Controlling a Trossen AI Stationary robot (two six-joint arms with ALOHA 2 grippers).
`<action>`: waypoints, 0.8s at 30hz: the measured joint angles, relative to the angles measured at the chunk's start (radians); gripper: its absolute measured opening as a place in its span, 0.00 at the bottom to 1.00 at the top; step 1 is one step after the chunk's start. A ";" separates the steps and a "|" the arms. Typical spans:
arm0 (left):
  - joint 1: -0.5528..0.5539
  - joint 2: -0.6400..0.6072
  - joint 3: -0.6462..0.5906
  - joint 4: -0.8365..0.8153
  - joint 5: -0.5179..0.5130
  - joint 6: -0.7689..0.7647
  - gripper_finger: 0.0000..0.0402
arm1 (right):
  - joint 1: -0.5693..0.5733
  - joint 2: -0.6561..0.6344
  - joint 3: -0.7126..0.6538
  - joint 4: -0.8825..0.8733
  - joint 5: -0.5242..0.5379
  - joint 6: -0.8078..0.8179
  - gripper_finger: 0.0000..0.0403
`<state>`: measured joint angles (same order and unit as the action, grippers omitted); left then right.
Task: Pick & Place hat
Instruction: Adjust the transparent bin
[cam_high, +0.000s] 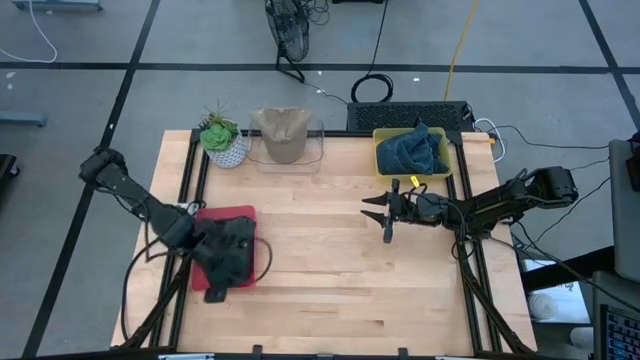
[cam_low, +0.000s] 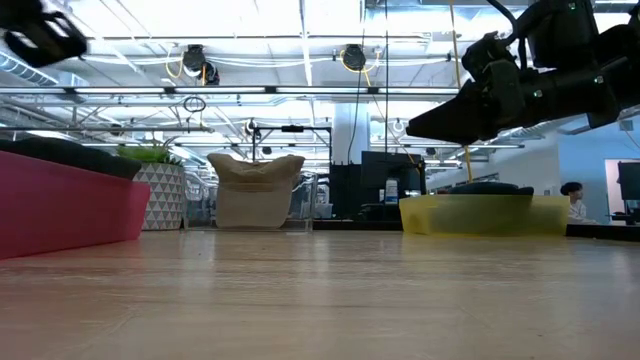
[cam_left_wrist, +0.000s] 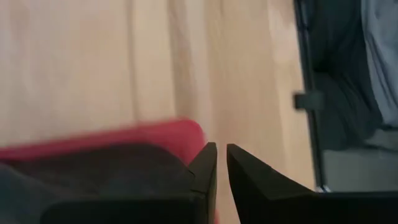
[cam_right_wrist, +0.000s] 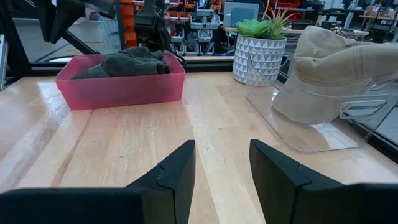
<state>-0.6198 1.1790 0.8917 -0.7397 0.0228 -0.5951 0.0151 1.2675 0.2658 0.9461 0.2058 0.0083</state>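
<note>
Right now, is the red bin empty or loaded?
Loaded. The red bin holds a dark hat bunched above its rim in the right wrist view; from above, the left gripper sits over it.

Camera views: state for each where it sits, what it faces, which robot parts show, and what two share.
High view: overhead, straight down on the wooden table; both arms show.
Low view: table height, facing the room; both dark arms show overhead.
Left wrist view: over the red plastic bin; nearly closed left gripper shows.
Right wrist view: faces the bin across the table; open right gripper shows.
Shared: high and right wrist views both show the beige cloth hat on its clear stand.
</note>
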 joint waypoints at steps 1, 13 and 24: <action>-0.026 0.000 0.000 -0.005 -0.002 -0.022 0.12 | 0.000 0.000 0.000 0.002 0.000 0.000 0.32; -0.222 0.087 -0.050 0.080 -0.023 -0.261 0.12 | 0.000 0.000 0.000 0.014 0.001 0.004 0.32; -0.247 0.200 -0.117 0.059 0.042 -0.342 0.12 | 0.000 0.000 0.000 0.014 0.002 0.003 0.32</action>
<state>-0.8669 1.3788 0.7742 -0.6808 0.0644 -0.9368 0.0151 1.2674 0.2657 0.9600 0.2073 0.0116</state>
